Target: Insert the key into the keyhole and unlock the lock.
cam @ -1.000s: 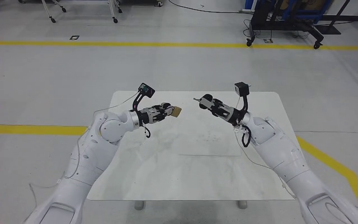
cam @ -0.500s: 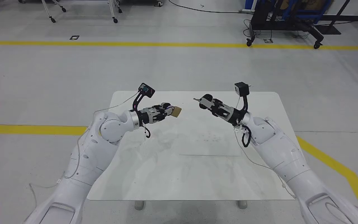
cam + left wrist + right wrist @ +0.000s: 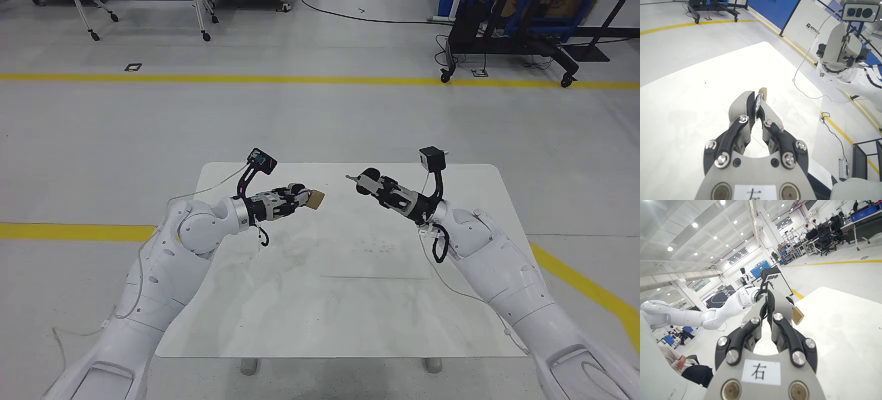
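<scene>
My left gripper [image 3: 298, 195] is shut on a brass lock [image 3: 316, 200], held in the air over the far left part of the white table [image 3: 340, 300]. In the left wrist view the fingers [image 3: 750, 106] clamp the silver shackle, and the brass body [image 3: 763, 92] sticks out past the fingertips. My right gripper [image 3: 366, 182] is shut on a thin key [image 3: 351, 179] that points toward the lock, with a small gap between them. In the right wrist view the shut fingers [image 3: 780, 306] hide the key, and the lock [image 3: 797, 315] hangs just beyond them.
The table's far edge [image 3: 350, 166] lies just behind both grippers. The right arm's wrist [image 3: 840, 60] with its cable stands across from the left gripper. A wheeled rack [image 3: 510, 40] stands on the floor at the back right.
</scene>
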`<action>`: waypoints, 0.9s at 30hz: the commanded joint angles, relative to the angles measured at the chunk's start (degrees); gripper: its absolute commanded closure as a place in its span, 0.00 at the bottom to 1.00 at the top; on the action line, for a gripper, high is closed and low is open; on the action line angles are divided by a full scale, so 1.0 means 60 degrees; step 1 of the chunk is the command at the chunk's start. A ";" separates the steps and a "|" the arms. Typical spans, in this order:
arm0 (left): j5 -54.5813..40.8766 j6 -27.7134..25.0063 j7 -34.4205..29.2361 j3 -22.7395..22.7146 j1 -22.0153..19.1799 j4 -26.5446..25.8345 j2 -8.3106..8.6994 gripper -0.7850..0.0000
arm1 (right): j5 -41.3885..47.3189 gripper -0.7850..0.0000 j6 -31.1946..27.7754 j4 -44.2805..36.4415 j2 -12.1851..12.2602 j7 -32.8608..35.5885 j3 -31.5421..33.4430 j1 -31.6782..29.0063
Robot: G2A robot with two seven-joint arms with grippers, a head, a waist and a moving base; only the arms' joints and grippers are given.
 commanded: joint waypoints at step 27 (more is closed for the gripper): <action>-0.8314 -0.1809 -0.3947 0.1535 -0.1691 0.3317 -0.0765 1.00 | 0.2328 1.00 0.0258 0.1732 -0.0953 0.0198 -0.0882 0.0706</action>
